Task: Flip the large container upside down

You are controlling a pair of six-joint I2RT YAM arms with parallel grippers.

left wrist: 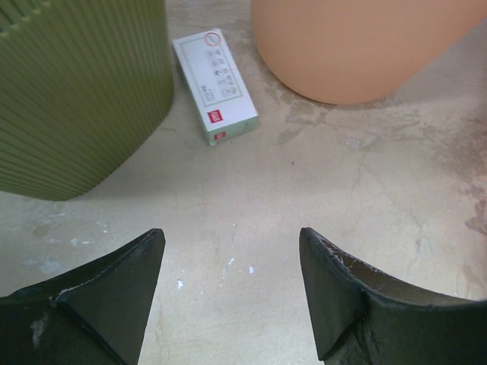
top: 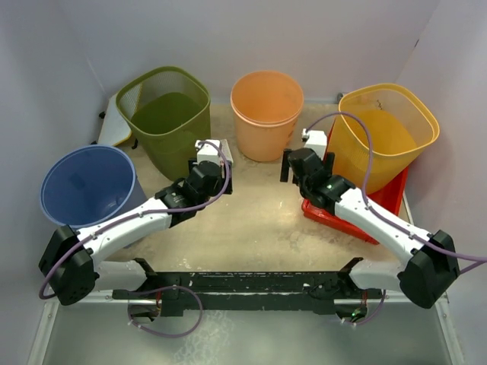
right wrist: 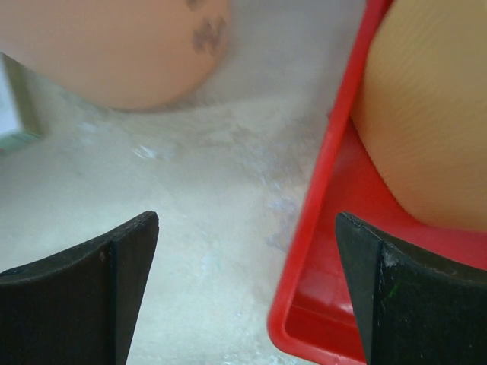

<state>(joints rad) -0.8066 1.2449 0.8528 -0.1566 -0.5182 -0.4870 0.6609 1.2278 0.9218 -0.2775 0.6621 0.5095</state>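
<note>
We are taking the orange bin as the target. It is standing upright just ahead, between the two tools. The right tool is gaping wide, the left partly open, both empty.

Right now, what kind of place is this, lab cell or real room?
Probably a lab test cell: plain white walls box in a worn table, left arm and right arm mount at its near edge, and green bin, orange bin, yellow bin and blue bin stand as props.
</note>
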